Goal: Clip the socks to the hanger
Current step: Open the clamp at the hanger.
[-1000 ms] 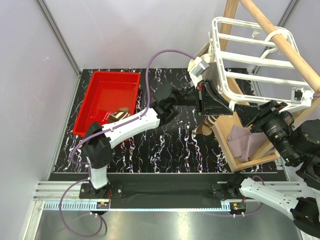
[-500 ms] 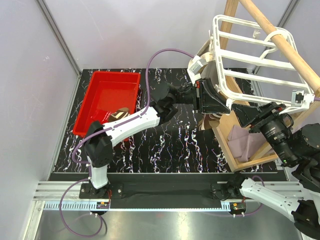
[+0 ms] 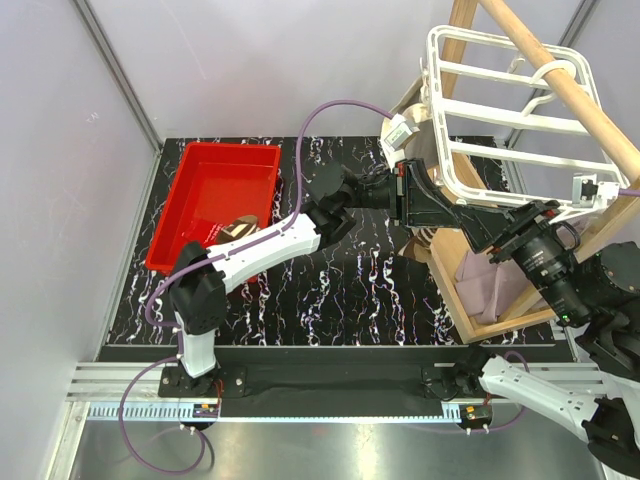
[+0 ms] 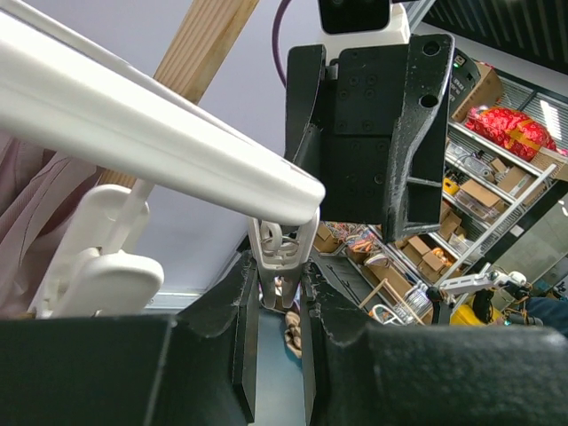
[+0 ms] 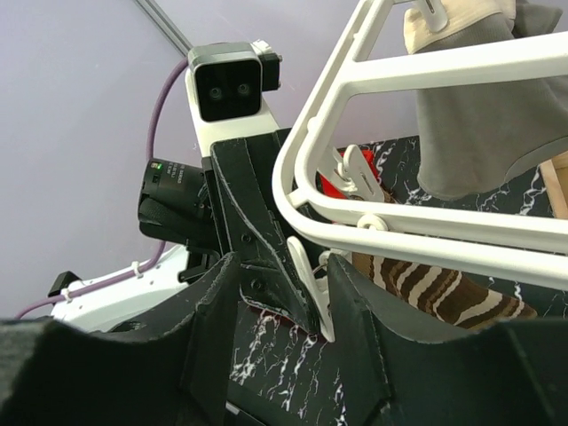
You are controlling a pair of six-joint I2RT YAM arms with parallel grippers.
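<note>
The left pincer [image 4: 280, 297] is pressed in on a small white clip [image 4: 282, 256] that dangles under a bar of the hanger [image 4: 160, 133]; its two dark fingers [image 4: 247, 319] sit against the clip's sides. From above, this arm reaches across the dark marbled surface [image 3: 340, 290] to the hanger's near left corner.

The right pincer [image 5: 288, 275] faces it from the other side with its fingers spread. A hanging clip [image 5: 312, 288] sits in the gap between them, nearer the right-hand finger. Whether this is the same clip the left one pinches cannot be told.

The hanger [image 3: 500, 113] hangs tilted from the wooden pole [image 3: 560, 80] above the right end of the surface. A beige-grey sock [image 5: 479, 133] hangs from its frame. A brown-and-cream striped sock [image 5: 444, 288] shows below the rim. A mauve sock [image 3: 490, 285] lies inside the wooden frame [image 3: 450, 290] beneath the hanger.

The red tub [image 3: 215, 195] stands at the left of the surface, well apart from both pincers.
</note>
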